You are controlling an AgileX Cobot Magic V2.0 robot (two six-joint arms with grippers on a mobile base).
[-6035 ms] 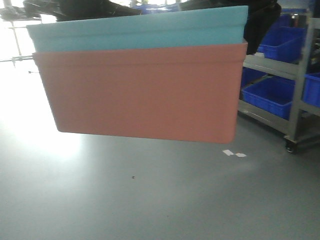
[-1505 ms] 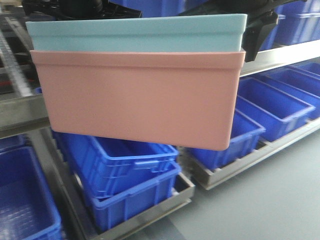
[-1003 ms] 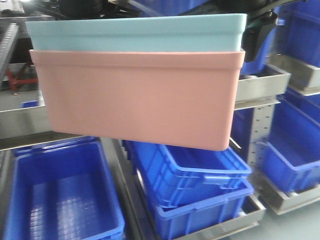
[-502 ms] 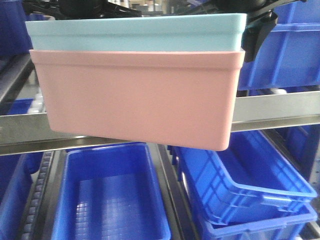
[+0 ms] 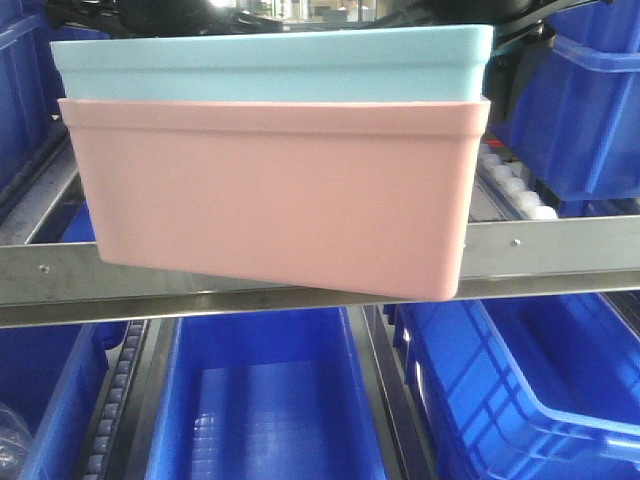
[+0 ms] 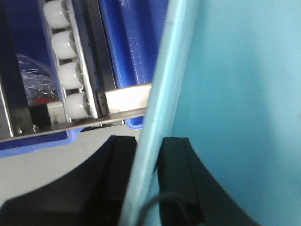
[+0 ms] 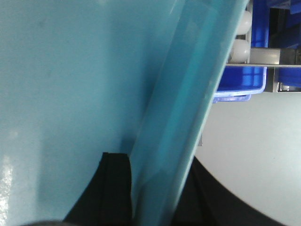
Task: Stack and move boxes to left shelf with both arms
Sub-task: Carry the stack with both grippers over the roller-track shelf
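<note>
Front view: one light blue bin (image 5: 270, 65) nested in one salmon pink bin (image 5: 270, 200), raised before the left shelf (image 5: 540, 255).
Wrist views: left hand (image 6: 148, 162) and right hand (image 7: 153, 186) each pinch the blue rim.
Left wrist: four white wheels (image 6: 63, 44).

Dark blue plastic bins fill the background. Front view: the centre bin (image 5: 262, 400), open and empty, with a ribbed bottom. The right bin (image 5: 520, 390) sits just beside it, with gridded walls. The left bin (image 5: 45, 400) is cut by the frame edge. The upper right bin (image 5: 590, 100) and upper left bin (image 5: 18, 90) stand higher. Left wrist view: crumpled clear plastic (image 6: 33, 75) at far left and grey floor (image 6: 47, 165) beneath. Right wrist view: a blue bin rim (image 7: 237, 87) over the same floor.
</note>
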